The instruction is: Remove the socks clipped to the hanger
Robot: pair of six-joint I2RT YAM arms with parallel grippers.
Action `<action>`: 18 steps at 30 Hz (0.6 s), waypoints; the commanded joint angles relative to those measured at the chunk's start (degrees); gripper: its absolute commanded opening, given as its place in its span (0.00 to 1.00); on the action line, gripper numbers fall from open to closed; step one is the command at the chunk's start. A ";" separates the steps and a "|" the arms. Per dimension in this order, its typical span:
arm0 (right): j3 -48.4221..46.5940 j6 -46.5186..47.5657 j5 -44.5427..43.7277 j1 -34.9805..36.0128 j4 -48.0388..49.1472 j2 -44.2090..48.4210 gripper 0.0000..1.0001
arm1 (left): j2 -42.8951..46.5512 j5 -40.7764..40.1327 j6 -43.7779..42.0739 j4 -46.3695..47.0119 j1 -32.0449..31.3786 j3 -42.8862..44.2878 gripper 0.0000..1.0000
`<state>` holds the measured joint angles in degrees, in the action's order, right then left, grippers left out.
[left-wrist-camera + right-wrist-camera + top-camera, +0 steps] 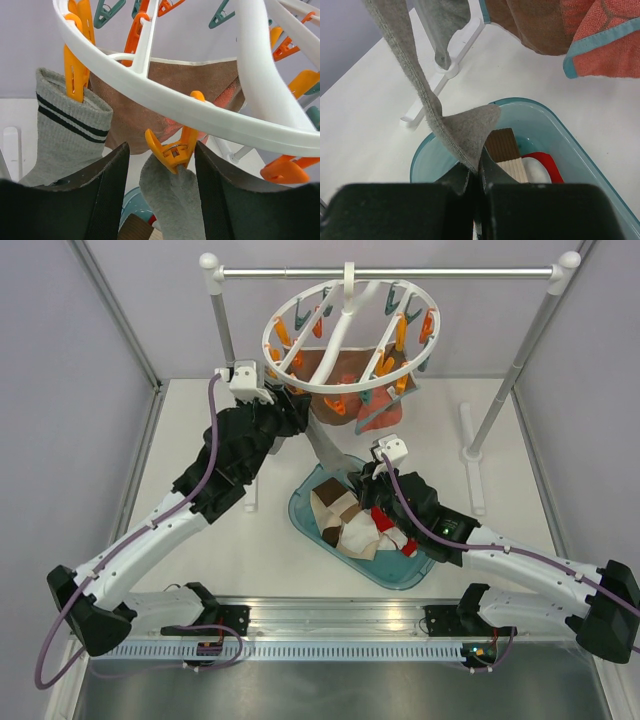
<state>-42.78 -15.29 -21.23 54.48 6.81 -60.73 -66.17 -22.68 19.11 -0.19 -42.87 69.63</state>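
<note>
Currently R end effector (pixel 479 167) clamps grey sock (pixel 462 127) low, L end effector (pixel 161 150) wide astride its orange clip (pixel 174 149).

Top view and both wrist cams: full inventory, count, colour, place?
Rail stand: 1, metal bar, white posts, far side.
Hanger: 1, white ring, orange and teal clips, on the rail.
Striped sock: 1, grey, dark bands, clipped to hanger.
Plain sock: 1, grey, clipped beside it.
Cloths: 2, brown cloth, coral cloth, hanging under hanger.
Basin: 1, teal, mid-table.
Loose socks: count unclear, beige, brown, white, red, in basin.
Table: 1, white.
Left jaws: open, either side of the plain sock's clip.
Right jaws: shut on plain sock, over basin.
</note>
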 commanded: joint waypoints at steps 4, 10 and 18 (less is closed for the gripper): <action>-2.39 -0.80 0.49 0.28 1.19 0.08 0.01 | -2.73 -3.77 3.12 4.23 -0.19 1.65 0.59; -2.04 -0.79 0.06 0.28 1.10 0.08 0.01 | -3.00 -4.48 3.74 6.16 -0.19 1.56 0.59; -1.69 -0.79 -0.12 0.36 1.37 -0.53 0.01 | -3.00 -5.80 3.21 6.51 -0.19 2.62 0.59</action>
<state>-42.92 -15.46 -21.23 54.52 6.83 -60.95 -69.47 -26.74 21.17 3.60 -42.89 69.80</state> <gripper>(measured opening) 0.015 0.589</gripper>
